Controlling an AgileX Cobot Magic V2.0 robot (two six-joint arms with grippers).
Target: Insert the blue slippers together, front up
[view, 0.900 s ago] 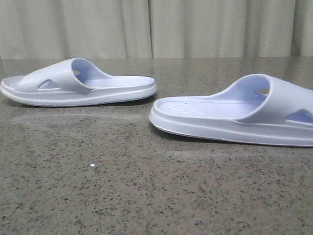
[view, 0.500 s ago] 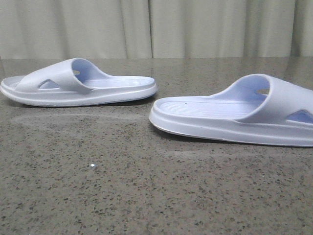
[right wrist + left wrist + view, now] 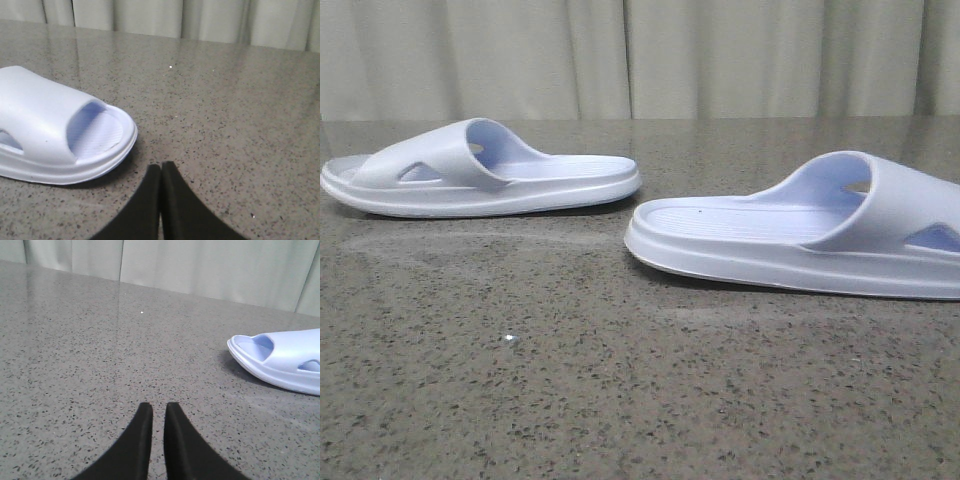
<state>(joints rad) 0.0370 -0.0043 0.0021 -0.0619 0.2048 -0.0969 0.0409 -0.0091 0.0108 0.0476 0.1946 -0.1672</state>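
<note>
Two pale lavender-blue slippers lie flat on the speckled grey table, soles down and apart. One slipper point(image 3: 480, 170) is at the back left, its strap to the left. The other slipper point(image 3: 800, 235) is nearer at the right, its strap to the right. Neither gripper shows in the front view. In the left wrist view my left gripper point(image 3: 159, 407) is empty, jaws nearly together with a thin gap, low over bare table; a slipper's toe end point(image 3: 285, 360) lies ahead and to the side. My right gripper point(image 3: 161, 167) is shut and empty, close beside a slipper's toe end point(image 3: 50, 130).
The table point(image 3: 620, 400) is a grey stone-like surface. Pale curtains point(image 3: 640, 55) hang behind its far edge. A tiny white speck point(image 3: 509, 339) lies on the table in front of the slippers.
</note>
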